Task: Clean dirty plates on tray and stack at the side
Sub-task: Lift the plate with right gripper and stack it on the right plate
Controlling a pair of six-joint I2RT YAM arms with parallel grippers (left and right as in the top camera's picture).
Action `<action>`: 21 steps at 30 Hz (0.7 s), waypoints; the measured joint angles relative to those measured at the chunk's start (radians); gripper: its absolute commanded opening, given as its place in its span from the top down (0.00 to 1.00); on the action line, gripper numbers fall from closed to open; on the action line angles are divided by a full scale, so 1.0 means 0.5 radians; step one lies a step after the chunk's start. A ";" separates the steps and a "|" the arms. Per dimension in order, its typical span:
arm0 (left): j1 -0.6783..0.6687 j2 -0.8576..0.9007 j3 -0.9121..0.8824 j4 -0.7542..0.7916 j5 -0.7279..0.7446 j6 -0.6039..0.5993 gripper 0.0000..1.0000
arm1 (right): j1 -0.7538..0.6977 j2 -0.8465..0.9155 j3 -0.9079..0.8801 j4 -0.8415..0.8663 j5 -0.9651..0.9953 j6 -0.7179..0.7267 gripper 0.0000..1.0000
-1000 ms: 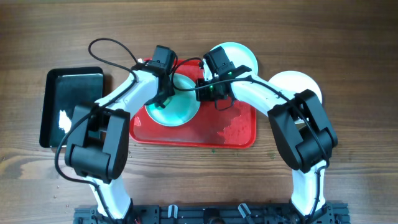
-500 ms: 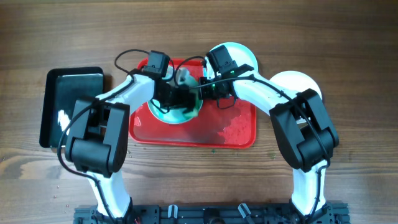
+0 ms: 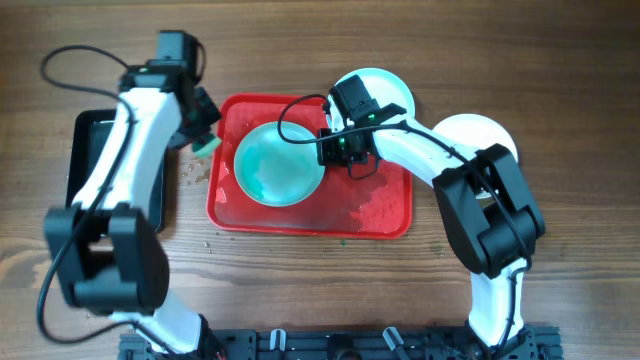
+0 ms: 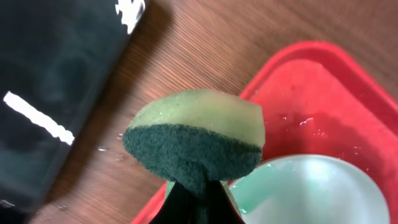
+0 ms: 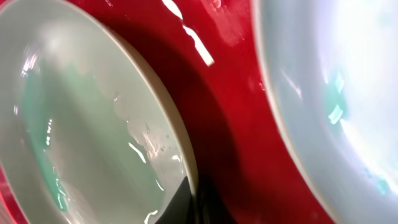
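Note:
A pale aqua plate (image 3: 278,162) lies wet on the left part of the red tray (image 3: 380,212). My right gripper (image 3: 330,150) is shut on its right rim, seen close in the right wrist view (image 5: 93,124). A second aqua plate (image 3: 385,92) sits at the tray's far edge, partly under the right arm, and also shows in the right wrist view (image 5: 329,87). A white plate (image 3: 470,135) lies on the table to the right. My left gripper (image 3: 198,138) is shut on a green and yellow sponge (image 4: 196,134), held above the table just left of the tray (image 4: 298,81).
A black rectangular tray (image 3: 105,165) lies at the left, partly under the left arm, and shows in the left wrist view (image 4: 50,74). Water and green specks lie on the red tray's right half and on the wood by its left edge.
My left gripper has lifted the sponge off the aqua plate and swung left, out past the red tray's left edge. The plate now lies uncovered. The right gripper has stayed on the rim.

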 measured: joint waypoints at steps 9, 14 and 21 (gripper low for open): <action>0.430 -0.092 0.005 -0.101 0.243 0.200 0.96 | 0.221 -0.584 -0.011 -0.343 0.980 -0.168 0.96; 0.498 -0.092 0.005 -0.083 0.266 0.206 0.96 | 0.681 -0.646 -0.012 -0.420 2.232 -0.304 0.96; 0.510 -0.092 0.005 -0.066 0.266 0.206 0.96 | 0.967 -0.646 -0.012 -0.347 3.239 -0.488 0.95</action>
